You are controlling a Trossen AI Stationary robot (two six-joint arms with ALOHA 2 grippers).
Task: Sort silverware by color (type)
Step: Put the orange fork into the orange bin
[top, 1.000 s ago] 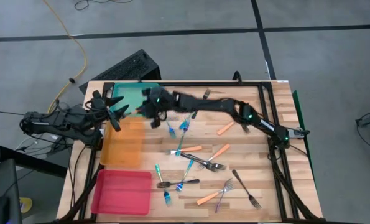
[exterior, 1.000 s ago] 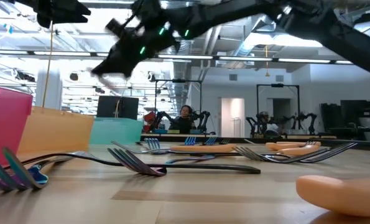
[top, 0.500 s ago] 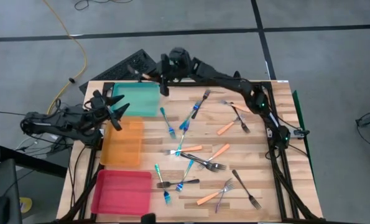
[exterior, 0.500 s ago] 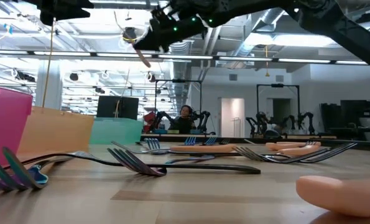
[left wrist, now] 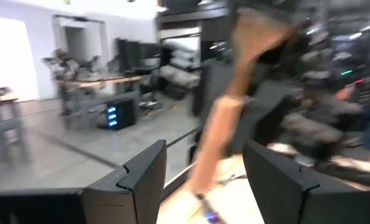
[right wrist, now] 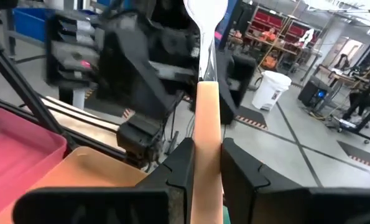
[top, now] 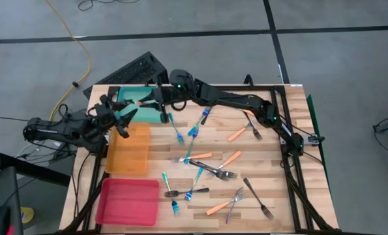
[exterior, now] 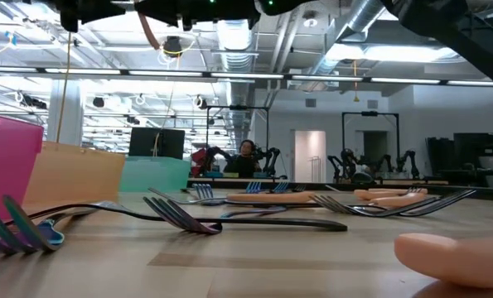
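From above, my left gripper (top: 120, 112) hovers at the table's far-left corner, its fingers spread wide with nothing between them, over the seam where the teal tray (top: 153, 112) meets the orange tray (top: 129, 153). The pink tray (top: 126, 201) lies nearest on that same left side. Just to the right, my right gripper (top: 152, 101) reaches across from the far right edge to hang above the teal tray, pinching an orange-handled fork (top: 143, 102) that points toward my left gripper.

Only my right wrist camera shows that grip plainly: the two dark fingers (right wrist: 180, 167) are pressed against the orange handle (right wrist: 206, 130), the pale fork head standing beyond them, with the orange and pink trays below. My left wrist camera sees the same fork (left wrist: 219, 134) as a blurred orange bar hanging between and beyond its own spread fingers (left wrist: 141, 177).

The overhead picture alone maps the rest of the silverware (top: 207, 171): blue-handled, orange-handled and dark forks scattered over the middle and right of the wooden table (top: 308, 156), none in a tray that I can see.

At table height, forks lie in the foreground (exterior: 254, 222), the held fork's handle (exterior: 149, 31) shows high up at the left, and a person (exterior: 247, 151) sits in the room far behind.
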